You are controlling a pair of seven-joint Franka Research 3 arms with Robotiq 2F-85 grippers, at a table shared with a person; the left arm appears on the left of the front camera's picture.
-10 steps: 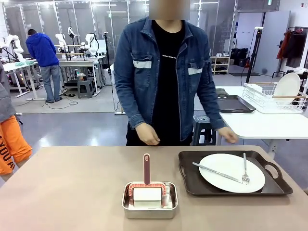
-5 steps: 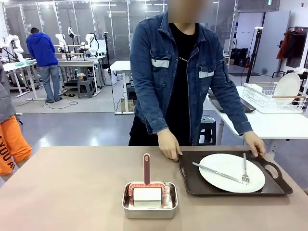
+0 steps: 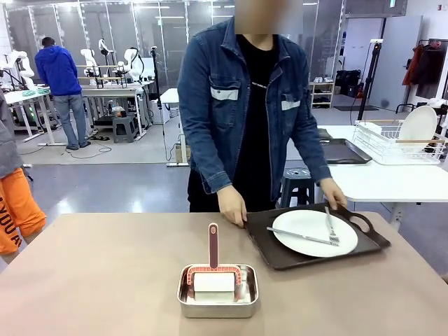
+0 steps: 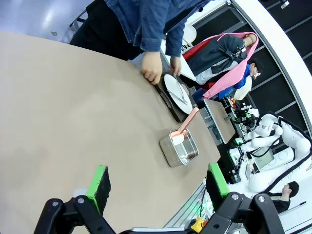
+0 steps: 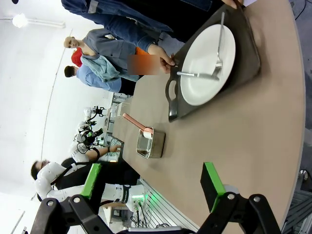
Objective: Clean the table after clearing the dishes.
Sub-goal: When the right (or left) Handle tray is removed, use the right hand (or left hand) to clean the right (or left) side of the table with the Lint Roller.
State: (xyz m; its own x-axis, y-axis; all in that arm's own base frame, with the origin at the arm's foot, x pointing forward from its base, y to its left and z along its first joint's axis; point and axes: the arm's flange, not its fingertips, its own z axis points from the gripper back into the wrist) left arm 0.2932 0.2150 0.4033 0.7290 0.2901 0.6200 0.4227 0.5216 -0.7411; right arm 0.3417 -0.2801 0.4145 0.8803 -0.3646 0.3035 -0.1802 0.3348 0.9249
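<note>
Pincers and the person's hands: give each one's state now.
Left pincer: open, empty.
Right pincer: open, empty.
Person's hands: both holding the tray.

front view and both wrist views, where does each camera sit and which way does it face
Front: robot's side, facing across the table at the person gripping the tray.
Left wrist: on that arm, looking past the open left tool toward the steel pan.
Right wrist: likewise, past the open right tool toward the tray.
All three share tray and pan.

Black jaws, green pads (image 4: 99,181) — the person (image 3: 245,112) wears denim over, seemingly, black.
</note>
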